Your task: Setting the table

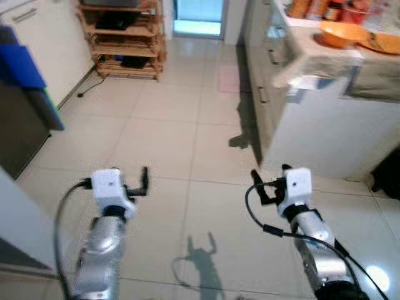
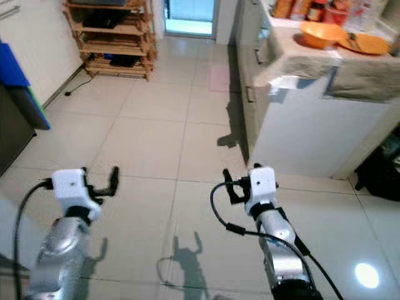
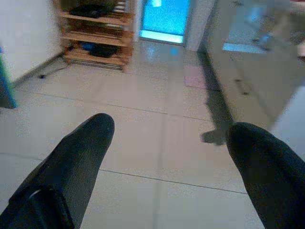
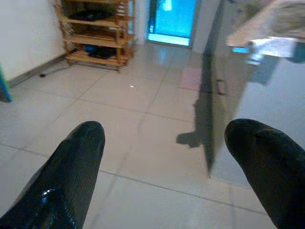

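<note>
Both arms are raised over a pale tiled floor (image 1: 169, 125), nothing held. The left gripper (image 1: 139, 182) sits lower left of the left eye frame w/ its fingers spread wide; the left wrist view confirms it, two black fingers (image 3: 71, 167) at opposite sides w/ bare tile between. The right gripper (image 1: 270, 183) is lower right of centre, also wide apart per the right wrist view, fingers (image 4: 66, 176) flanking open floor. Task items are at the upper right corner of the frame: an orange bowl (image 1: 342, 34) and an orange plate (image 1: 382, 42) on a counter (image 1: 312, 53) draped w/ a light cloth; the plate is cut off by the frame edge, and behind them are jars or bottles (image 2: 312, 9), too blurred and cropped to identify. White cabinet fronts (image 1: 265, 56) run below the counter. Upper left: a wooden shelf rack (image 1: 125, 37) w/ dark items on it, hard to make out, top cut off. A bright doorway (image 1: 198, 17) is top centre. A blue panel (image 1: 22, 62) on a dark object is at the far left, partly cropped. A dark shape (image 2: 384, 169) at the right edge can't be identified.
</note>
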`<state>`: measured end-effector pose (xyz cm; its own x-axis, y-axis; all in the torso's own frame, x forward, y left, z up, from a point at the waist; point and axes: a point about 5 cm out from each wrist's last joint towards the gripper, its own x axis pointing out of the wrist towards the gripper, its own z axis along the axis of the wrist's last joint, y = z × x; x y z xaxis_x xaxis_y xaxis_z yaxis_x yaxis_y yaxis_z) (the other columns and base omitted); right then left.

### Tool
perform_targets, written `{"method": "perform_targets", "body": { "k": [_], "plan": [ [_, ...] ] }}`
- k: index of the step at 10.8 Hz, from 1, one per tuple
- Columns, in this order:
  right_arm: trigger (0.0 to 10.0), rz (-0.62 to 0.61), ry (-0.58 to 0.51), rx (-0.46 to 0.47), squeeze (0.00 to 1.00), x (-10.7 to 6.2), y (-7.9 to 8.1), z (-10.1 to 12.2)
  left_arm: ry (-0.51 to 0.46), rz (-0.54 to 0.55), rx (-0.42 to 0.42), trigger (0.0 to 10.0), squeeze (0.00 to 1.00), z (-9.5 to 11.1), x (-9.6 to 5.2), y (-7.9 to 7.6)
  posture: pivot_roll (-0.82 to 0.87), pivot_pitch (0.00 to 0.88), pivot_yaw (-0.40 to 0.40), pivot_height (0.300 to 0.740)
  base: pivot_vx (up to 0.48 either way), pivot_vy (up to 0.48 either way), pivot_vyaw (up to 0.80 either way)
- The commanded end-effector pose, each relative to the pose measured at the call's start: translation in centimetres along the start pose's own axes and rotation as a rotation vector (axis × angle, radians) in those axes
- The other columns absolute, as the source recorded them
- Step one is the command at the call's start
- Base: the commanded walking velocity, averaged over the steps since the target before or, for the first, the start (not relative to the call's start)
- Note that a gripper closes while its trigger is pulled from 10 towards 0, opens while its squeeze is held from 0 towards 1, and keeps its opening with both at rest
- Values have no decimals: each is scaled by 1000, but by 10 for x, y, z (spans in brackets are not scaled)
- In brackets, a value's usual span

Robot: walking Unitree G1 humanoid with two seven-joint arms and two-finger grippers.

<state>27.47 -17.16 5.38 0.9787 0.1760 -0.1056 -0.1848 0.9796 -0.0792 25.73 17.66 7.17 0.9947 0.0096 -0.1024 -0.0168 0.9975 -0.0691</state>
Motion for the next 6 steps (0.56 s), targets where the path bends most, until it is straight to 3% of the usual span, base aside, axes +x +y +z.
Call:
{"method": "perform_targets", "body": {
  "k": [1,6],
  "plan": [
    [10000,0,-11,-5,0,2,2,5,10,5,16,10000,0,1,2,3,-33,0,5,740,0,-461,0],
    [10000,6,-7,-16,0,0,6,10,-1,-8,33,10000,0,7,9,0,-38,0,14,740,0,-454,0]
  ]
}}
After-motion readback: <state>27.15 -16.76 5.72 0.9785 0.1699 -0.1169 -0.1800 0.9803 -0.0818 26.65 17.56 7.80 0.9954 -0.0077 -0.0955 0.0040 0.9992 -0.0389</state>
